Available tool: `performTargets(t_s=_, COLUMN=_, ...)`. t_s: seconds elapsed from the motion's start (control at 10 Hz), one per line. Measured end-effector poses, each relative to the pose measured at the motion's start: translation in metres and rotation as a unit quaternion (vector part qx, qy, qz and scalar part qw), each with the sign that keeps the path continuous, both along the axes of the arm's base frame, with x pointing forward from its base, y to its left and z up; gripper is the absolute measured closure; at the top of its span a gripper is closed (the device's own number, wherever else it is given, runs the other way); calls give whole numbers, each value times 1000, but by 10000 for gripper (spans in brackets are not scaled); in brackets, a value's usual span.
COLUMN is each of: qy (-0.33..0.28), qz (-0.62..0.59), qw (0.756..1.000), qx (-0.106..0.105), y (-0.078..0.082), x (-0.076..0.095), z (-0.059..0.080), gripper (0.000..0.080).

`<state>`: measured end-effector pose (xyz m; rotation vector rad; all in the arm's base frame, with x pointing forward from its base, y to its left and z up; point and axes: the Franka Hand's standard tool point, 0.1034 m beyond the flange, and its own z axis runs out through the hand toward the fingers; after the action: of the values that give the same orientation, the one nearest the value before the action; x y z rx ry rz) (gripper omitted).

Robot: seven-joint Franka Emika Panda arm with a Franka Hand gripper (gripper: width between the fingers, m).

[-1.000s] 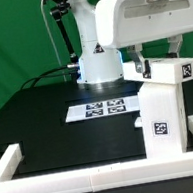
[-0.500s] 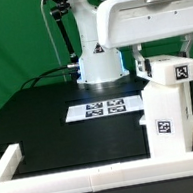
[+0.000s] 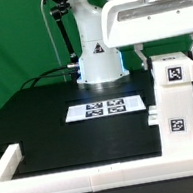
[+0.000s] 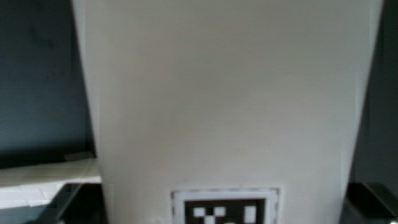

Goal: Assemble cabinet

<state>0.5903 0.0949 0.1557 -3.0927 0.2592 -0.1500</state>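
The cabinet body (image 3: pixel 176 107), a tall white box with square marker tags, stands upright on the black table at the exterior view's right. My gripper (image 3: pixel 169 55) is at its top, a dark finger (image 3: pixel 140 55) on either side, shut on the separate white top block. In the wrist view the top block (image 4: pixel 222 100) fills most of the frame, with one tag low on it, and a dark fingertip (image 4: pixel 63 203) shows at each side of it. A small white part sticks out from the body, at its left in the exterior view.
The marker board (image 3: pixel 106 107) lies flat on the table beside the body, toward the exterior view's left. A long low white rail (image 3: pixel 87 177) runs along the front and turns back at both sides. The arm's base (image 3: pixel 99 64) stands behind.
The gripper and the cabinet body have shifted toward the exterior view's right, and the top block has turned so that one tagged face now looks squarely at the camera.
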Motion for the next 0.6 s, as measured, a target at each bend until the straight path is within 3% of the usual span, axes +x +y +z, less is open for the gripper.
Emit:
performTargets(t_s=0.3, qy=5, qz=-102, qw=995, qx=22, y=4, x=-1, z=0, gripper=242)
performTargets(t_s=0.4, qy=2, qz=-165, qw=985, qx=40, y=5, x=-3, z=0, gripper=242)
performTargets(t_s=0.6, qy=3, qz=-247, qw=967, qx=54, y=9, x=-6, z=0, gripper=242)
